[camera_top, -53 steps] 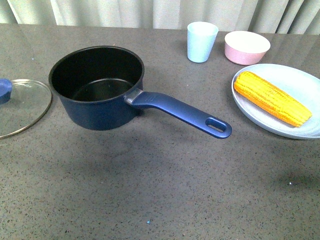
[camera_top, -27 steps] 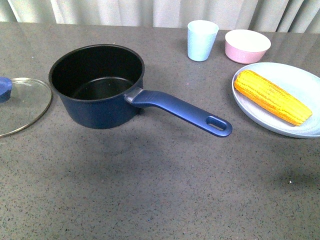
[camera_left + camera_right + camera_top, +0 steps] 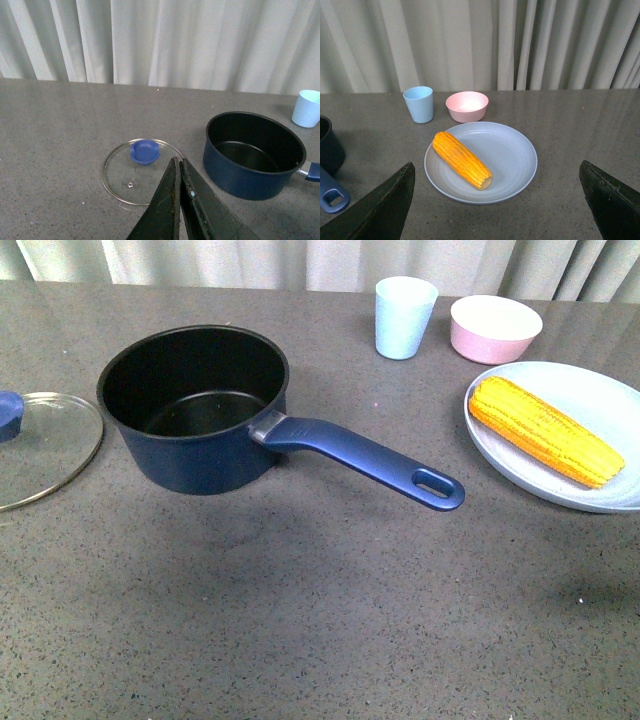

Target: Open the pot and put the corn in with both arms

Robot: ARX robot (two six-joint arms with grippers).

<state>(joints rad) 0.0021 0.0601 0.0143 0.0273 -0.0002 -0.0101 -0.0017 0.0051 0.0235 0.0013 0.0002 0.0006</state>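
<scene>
one cob: corn (image 3: pixel 545 432) lies diagonal on the plate (image 3: pixel 610 395), on the counter (image 3: pixel 300 620) right of the uncovered pot (image 3: pixel 190 465). right fingers (image 3: pixel 390 205) spread wide, nearer, corn ahead between them. left fingers (image 3: pixel 172 200) pressed together over the lid (image 3: pixel 120 170).

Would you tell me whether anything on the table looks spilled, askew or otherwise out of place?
Nothing stands out: the pot is upright and empty, the glass lid flat beside it, the corn on its plate, the cup and pink bowl upright. No spills.
</scene>
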